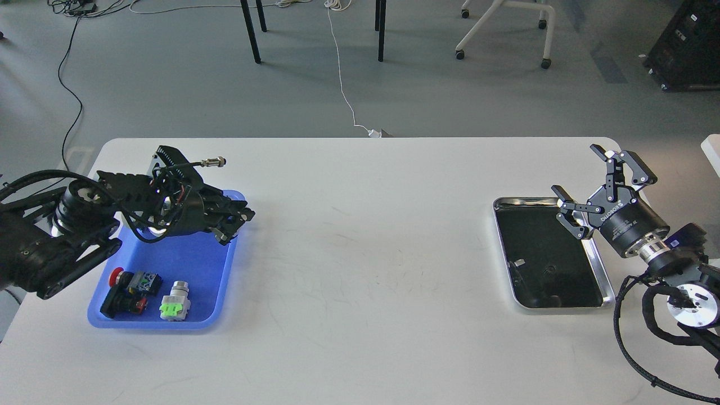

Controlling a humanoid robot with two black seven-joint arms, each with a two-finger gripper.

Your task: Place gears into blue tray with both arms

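On the white bench [360, 270], two switches [152, 295] lie at the near end of the blue tray [191, 261]. Farther in, the left pincer [236, 222] hangs over the tray's far right corner; I cannot tell its opening. At right, only a small light patch shows faintly in the steel tray [602, 281]. The right pincer [590, 188] gapes wide and empty above that tray's far edge.

One legible marking found: the brand name ROBOTIQ, printed in light letters on the black body of the right pincer [597, 189], at the right of the scene above the far corner of the steel tray [597, 264]. Further small light print sits on the cylindrical wrist housing just behind it; too small to read. No legible text elsewhere on the table [360, 253].
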